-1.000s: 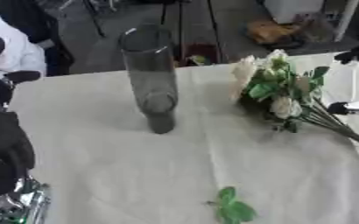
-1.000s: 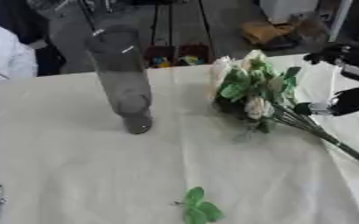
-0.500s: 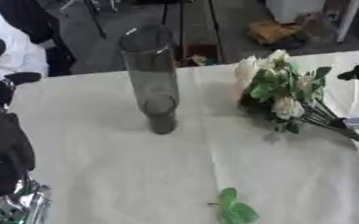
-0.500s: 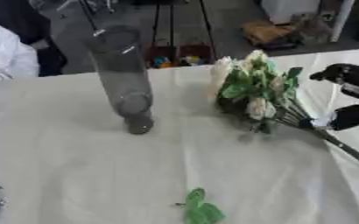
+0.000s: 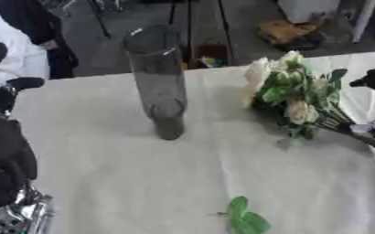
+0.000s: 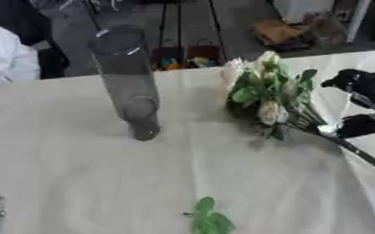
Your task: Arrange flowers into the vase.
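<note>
A bouquet of pale flowers (image 6: 263,96) is seen lying on the cloth-covered table (image 6: 78,183), well apart from the tall upright glass vase (image 6: 126,82). The right hand (image 6: 365,105) is open at the stems — not yet around them. The left hand (image 5: 7,151) is held in the air at the lower left, its state unclear. Light, soft and easily crushed, the bunch is best taken by the stems — never the blooms.

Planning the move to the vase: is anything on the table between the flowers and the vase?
Nothing visible. Bare cloth lies between the flowers and the vase. The loose green leaves lie nearer the camera, off that line.
</note>
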### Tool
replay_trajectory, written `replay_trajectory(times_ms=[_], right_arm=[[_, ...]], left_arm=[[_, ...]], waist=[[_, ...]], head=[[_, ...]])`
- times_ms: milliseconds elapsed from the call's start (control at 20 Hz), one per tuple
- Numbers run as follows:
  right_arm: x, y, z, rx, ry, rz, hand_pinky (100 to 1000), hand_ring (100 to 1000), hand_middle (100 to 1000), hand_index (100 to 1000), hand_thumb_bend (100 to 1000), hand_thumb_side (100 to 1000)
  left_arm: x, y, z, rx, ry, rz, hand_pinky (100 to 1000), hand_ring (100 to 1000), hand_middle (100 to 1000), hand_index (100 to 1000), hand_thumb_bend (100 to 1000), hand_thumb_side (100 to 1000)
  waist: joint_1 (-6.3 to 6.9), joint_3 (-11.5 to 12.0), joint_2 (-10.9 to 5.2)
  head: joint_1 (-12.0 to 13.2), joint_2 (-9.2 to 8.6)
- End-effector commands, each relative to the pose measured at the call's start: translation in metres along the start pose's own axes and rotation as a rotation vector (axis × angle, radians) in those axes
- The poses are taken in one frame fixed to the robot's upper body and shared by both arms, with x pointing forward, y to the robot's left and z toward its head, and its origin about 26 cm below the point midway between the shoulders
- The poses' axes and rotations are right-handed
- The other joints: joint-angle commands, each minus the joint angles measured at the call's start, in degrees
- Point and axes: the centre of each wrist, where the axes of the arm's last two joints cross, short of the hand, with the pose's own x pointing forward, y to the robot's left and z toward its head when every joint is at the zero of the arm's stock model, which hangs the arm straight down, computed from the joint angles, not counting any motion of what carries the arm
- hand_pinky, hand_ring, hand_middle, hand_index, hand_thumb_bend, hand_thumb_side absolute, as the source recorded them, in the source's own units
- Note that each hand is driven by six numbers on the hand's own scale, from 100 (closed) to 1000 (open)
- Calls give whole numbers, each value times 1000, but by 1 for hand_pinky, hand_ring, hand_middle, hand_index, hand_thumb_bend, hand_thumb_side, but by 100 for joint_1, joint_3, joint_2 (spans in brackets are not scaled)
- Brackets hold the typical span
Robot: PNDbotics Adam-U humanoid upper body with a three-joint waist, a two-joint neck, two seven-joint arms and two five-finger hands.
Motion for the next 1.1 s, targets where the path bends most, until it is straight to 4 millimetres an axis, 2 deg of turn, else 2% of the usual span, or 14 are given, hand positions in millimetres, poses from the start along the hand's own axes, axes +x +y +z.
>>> replay_trajectory(times_ms=[50, 450, 600, 850, 1100], right_arm=[[-7, -7, 1, -39, 31, 30, 761, 976, 807, 907, 554, 783], [-2, 2, -1, -41, 27, 37, 753, 967, 795, 895, 544, 751], [-3, 6, -1, -36, 41, 47, 749, 959, 801, 892, 511, 745], [-4, 16, -3, -18, 52, 49, 749, 968, 802, 892, 520, 722], [-4, 22, -6, -6, 57, 39, 729, 936, 771, 881, 522, 721]], left_arm=[[4, -1, -6, -5, -22, 11, 580, 856, 922, 930, 518, 979], [4, -2, -6, -2, -20, 20, 580, 856, 920, 931, 516, 979], [4, -3, -5, -4, -19, 24, 579, 856, 920, 930, 514, 979], [4, -3, -5, -2, -17, 26, 578, 857, 921, 930, 510, 980], [5, -4, -5, -3, -13, 28, 577, 858, 921, 930, 507, 981]], waist=[[-17, 6, -80], [-6, 3, -65], [-8, 6, -57], [-5, 18, -43], [6, 20, -38]], head=[[-18, -85], [-23, -104], [-29, -114], [-40, -129], [-43, -150]])
